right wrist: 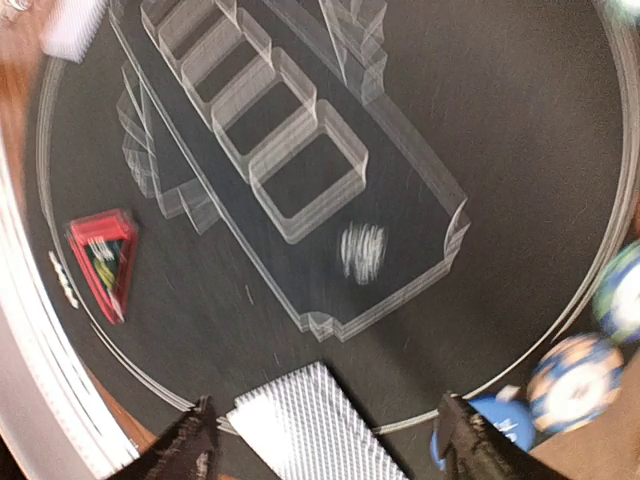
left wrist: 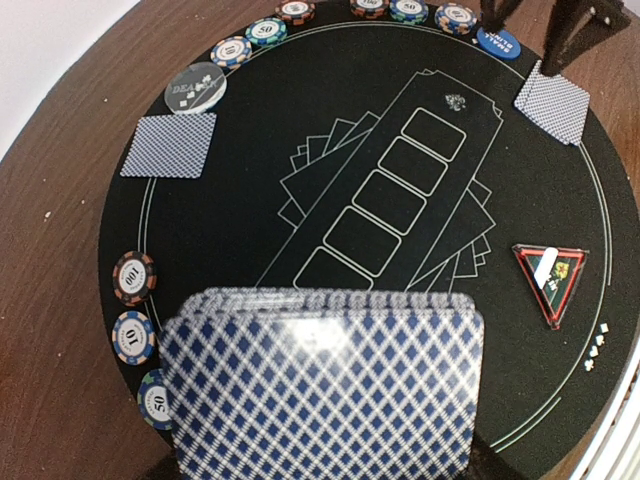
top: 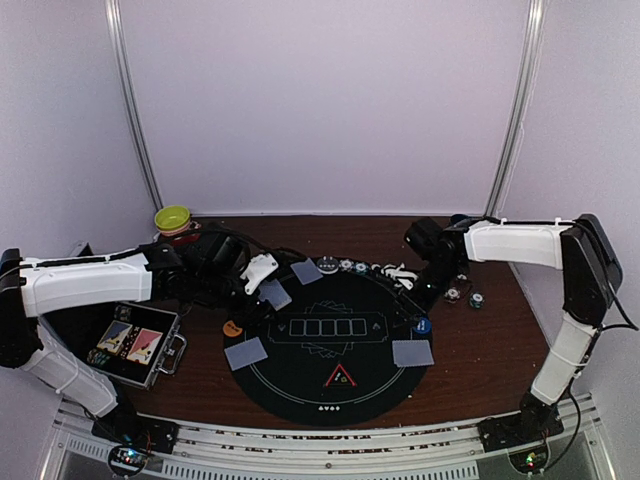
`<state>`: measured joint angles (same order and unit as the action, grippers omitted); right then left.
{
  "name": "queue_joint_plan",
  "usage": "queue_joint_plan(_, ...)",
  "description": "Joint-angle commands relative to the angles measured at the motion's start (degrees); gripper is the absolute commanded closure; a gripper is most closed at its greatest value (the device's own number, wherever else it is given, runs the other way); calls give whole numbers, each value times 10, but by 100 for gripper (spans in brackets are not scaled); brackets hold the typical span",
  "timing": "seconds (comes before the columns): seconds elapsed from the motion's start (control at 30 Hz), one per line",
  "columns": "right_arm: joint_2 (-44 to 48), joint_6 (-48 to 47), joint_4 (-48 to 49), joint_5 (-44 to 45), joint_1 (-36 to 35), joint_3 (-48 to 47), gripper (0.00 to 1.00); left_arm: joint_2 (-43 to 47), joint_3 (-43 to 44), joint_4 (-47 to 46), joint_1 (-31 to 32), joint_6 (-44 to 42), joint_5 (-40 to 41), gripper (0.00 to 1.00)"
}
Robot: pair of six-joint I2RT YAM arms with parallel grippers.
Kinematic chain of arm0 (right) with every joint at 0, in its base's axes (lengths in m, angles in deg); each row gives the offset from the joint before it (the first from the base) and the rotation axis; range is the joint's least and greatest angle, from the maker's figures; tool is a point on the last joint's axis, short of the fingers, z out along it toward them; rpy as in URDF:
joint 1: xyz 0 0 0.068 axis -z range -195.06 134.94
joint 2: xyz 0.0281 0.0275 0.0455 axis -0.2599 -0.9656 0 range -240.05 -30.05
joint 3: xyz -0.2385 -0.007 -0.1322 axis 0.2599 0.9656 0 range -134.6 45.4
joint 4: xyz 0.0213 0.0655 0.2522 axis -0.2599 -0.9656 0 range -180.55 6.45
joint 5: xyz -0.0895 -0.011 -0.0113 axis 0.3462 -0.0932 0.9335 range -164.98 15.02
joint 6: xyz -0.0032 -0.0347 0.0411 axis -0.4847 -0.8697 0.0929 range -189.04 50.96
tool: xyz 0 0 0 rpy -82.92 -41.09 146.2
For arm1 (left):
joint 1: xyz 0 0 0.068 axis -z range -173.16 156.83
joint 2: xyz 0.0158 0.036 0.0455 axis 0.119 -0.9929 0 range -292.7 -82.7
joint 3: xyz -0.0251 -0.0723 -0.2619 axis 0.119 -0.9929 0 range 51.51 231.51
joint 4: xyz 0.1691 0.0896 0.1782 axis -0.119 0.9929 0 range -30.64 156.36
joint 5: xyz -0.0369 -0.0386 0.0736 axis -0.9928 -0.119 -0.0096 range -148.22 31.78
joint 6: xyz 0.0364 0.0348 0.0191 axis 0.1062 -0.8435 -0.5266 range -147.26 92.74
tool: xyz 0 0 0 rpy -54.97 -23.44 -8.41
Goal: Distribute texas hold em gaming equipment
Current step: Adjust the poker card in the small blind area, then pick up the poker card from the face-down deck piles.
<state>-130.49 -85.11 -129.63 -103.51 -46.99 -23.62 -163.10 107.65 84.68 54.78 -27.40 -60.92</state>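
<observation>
Three single cards [top: 246,353] lie at rim of round black mat [top: 300,385]. We see left gripper [top: 262,272] pinching fanned card deck [left wrist: 325,390], long axis across wrist view. Right gripper [right wrist: 330,442] spread, near-right card [right wrist: 305,425] showing between fingers; its long axis runs left-right in top view. Red triangle marker [top: 340,377] apex points away from arm bases.

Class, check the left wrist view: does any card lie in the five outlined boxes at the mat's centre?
No, all five boxes show only bare mat.
</observation>
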Motion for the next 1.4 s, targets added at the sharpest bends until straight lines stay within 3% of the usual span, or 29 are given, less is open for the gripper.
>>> queue_joint_plan(0.0,32,20,29,-68,-4,-64,19,8,8,-21,0,-5,-5,36)
queue_joint_plan(0.1,36,60,86,-122,-9,-91,12,9,7,-22,0,-5,-5,36)
queue_joint_plan(0.33,-39,235,186,-265,-29,-189,12,12,7,-21,0,-6,-5,37)
queue_joint_plan(0.53,-114,390,322,-323,-59,-214,16,7,8,-22,0,-9,-11,37)
queue_joint_plan(0.77,-153,503,448,-343,-90,-206,18,3,8,-22,0,-10,-13,37)
queue_joint_plan(1.37,-214,532,446,-347,-139,-235,26,-1,8,-22,0,-10,-16,37)
